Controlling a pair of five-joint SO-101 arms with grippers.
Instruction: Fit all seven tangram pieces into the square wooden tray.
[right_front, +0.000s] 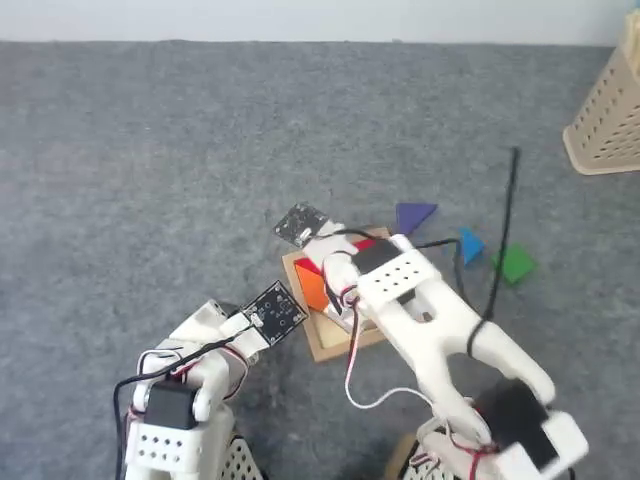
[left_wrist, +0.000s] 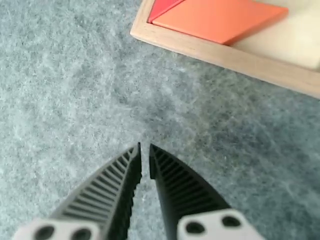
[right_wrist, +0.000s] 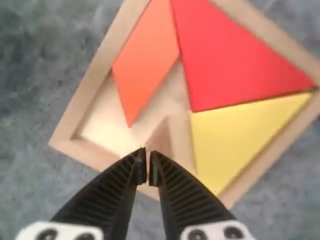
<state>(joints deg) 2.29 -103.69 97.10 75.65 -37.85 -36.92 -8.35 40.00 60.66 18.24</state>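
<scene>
A grey felt-covered table (right_front: 150, 150) carries everything. The right arm (right_front: 440, 320) rises from the near edge toward the right corner and leans over the tray. The right gripper (right_wrist: 146, 157) hangs above the tray's bare floor close to one rim, its jaws drawn together with only a thin slit between them and nothing held. The left arm (right_front: 185, 390) stands at the near edge toward the left corner. The left gripper (left_wrist: 145, 150) sits low over the felt, just outside the tray's rim and apart from it, jaws likewise together and empty. A beige perforated container (right_front: 610, 110) stands at the right edge, toward the far side. The square wooden tray (left_wrist: 225, 59) lies turned cornerwise near the middle of the near edge. Inside it a red triangle (right_wrist: 230, 60) and a yellow triangle (right_wrist: 235, 140) meet edge to edge, with an orange piece (right_wrist: 147, 60) beside the red one; part of the floor is bare. Beyond the tray, toward the right edge, lie a purple triangle (right_front: 413, 215), a green square (right_front: 516, 264) and a blue triangle (right_front: 470, 245), each loose on the felt
</scene>
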